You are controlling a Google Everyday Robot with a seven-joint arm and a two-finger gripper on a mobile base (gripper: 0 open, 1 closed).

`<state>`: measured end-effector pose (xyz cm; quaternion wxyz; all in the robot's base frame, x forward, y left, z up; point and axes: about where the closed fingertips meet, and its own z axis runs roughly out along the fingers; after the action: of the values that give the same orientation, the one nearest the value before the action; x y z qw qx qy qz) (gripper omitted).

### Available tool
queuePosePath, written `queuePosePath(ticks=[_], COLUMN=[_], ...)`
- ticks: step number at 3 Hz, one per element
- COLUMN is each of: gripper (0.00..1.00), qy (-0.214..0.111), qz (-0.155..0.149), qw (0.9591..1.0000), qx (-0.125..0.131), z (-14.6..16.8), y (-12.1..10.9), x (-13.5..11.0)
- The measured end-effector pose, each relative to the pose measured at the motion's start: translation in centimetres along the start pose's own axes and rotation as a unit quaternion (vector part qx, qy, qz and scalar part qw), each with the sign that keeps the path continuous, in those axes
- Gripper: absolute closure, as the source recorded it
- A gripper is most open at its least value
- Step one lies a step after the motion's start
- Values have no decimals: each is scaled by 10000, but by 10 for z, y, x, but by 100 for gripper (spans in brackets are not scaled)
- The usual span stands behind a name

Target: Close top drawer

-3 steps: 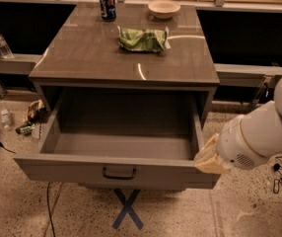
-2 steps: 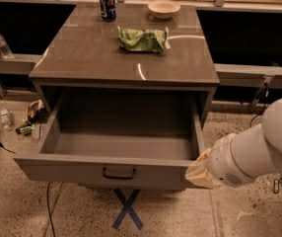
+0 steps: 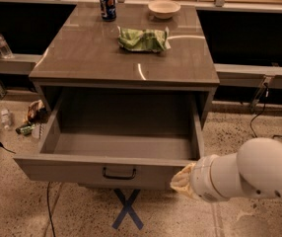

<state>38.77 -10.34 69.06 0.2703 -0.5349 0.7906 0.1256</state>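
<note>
Gripper [image 3: 183, 181], clenched shut, sits at the right front corner of the top drawer [image 3: 72, 168], which stretches wide open to its left, so I judge I'm lining up the push and next need a square shove inward.

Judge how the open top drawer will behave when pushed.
The top drawer looks a rigid box with nothing showing inside, so it probably slides in lightly. The gripper sits at the front's right end, away from the central handle, so an off-centre push might rack it slightly.
</note>
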Motion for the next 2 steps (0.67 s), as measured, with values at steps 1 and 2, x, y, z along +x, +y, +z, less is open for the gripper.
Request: queuePosePath(ticks=[1,2], gripper=[100,100], qy=[-125,-250], qz=[-339,-956], qw=[9988,9925], qx=[317,723], z=[18,37], y=[0,-8], x=[-1,-7])
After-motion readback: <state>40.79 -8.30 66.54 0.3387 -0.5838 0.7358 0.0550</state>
